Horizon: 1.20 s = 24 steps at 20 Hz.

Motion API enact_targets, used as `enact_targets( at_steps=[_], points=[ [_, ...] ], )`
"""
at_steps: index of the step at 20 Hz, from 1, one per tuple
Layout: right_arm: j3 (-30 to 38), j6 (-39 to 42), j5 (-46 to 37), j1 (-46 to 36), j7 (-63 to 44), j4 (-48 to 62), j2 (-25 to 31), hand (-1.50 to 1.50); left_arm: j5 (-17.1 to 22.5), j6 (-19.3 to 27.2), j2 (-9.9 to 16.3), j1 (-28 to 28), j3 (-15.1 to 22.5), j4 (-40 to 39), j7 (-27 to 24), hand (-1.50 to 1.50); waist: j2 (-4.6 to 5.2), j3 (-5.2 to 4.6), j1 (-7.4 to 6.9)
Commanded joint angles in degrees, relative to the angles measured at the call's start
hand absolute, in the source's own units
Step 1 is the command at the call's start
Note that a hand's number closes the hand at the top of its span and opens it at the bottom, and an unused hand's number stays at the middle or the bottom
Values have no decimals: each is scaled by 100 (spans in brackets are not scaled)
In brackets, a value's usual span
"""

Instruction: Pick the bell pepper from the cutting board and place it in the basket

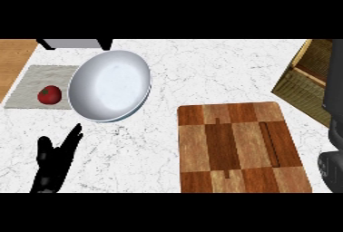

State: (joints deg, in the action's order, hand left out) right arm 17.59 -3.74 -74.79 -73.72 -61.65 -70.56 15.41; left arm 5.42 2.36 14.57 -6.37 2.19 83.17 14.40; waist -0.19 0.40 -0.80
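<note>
Head view: the black left hand (55, 161) is held open, fingers bent, above the white marble desk (201, 68), holding nothing; the right hand's (331, 167) state I cannot tell, beside the checkered wooden cutting board (237, 147).

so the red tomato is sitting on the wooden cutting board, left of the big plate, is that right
Not quite. In the head view the tomato does lie left of the big plate, but it sits on the pale cloth mat, not on the wooden cutting board, which lies to the plate's right with nothing on it.
</note>
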Motion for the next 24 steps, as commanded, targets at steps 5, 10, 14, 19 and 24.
enact_targets(
  at_steps=[5,10,14,19,24],
  points=[
    [532,-81,79,-217,-66,897,630,150,194,-374,60,-270,-82,-204,-9,0,35,-44,-4],
    [776,174,423,-108,559,1276,1232,150,-209,67,-275,-52,68,-489,-70,0,35,-43,59],
    [975,-129,695,230,998,1544,1488,150,42,-164,-138,-324,-97,-130,15,0,28,-39,20],
    [1395,-1205,1081,457,1384,2047,1434,150,1,-282,-141,-172,-14,-130,136,0,59,-37,-35],
    [1745,-1478,1755,893,1770,1862,1393,150,11,-353,-80,-254,-230,-413,-231,0,31,-40,35]
  ],
)
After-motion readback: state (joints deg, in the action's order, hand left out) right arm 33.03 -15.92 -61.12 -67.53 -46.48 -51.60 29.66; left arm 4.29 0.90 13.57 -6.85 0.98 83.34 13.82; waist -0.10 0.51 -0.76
